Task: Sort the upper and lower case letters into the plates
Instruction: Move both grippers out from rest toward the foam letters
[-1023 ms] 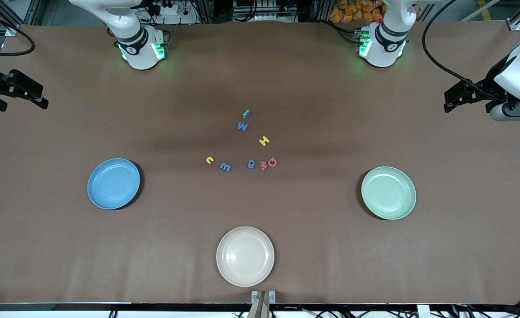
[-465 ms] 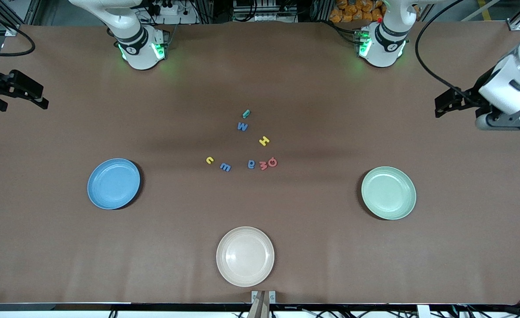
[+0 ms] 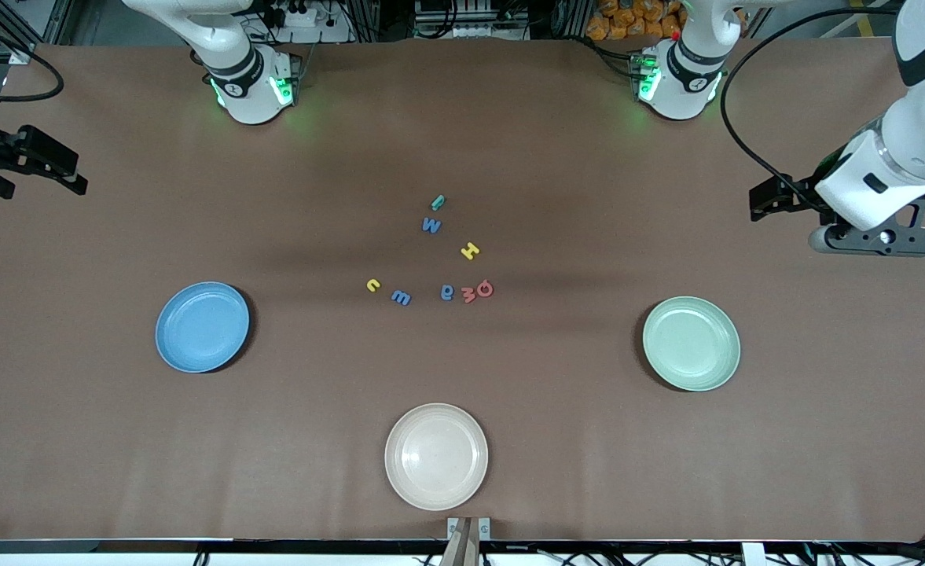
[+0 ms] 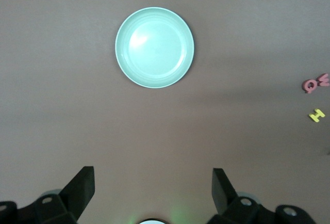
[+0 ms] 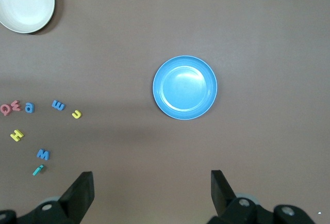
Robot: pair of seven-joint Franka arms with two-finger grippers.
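From where I sit, both arms hang high above the bench (image 3: 509, 472) with nothing held. My left claw (image 3: 776, 200) is up over the bare brown surface at the left arm's end, fingers (image 4: 80, 185) spread wide, and its wrist view looks straight down on the pale green plate (image 3: 691, 343). My right claw (image 3: 34, 165) waits over the right arm's end of the bench, its fingers (image 5: 80, 190) likewise spread, with the blue plate (image 3: 202, 326) below its camera. Both plates sit empty. All eight letters lie loose on the bench between the two plates, a little farther from the front camera than either. The teal letter (image 3: 437, 202) lies farthest from that camera, with a blue W (image 3: 431, 226) just beside it and a yellow H (image 3: 470, 251) near that. Nearer the camera runs a loose row: a yellow c (image 3: 373, 285), a blue m (image 3: 401, 297), a blue a (image 3: 447, 292), then a red letter (image 3: 468, 294) touching a red Q (image 3: 485, 288). A cream plate (image 3: 436, 456) sits nearest the front camera, also empty.
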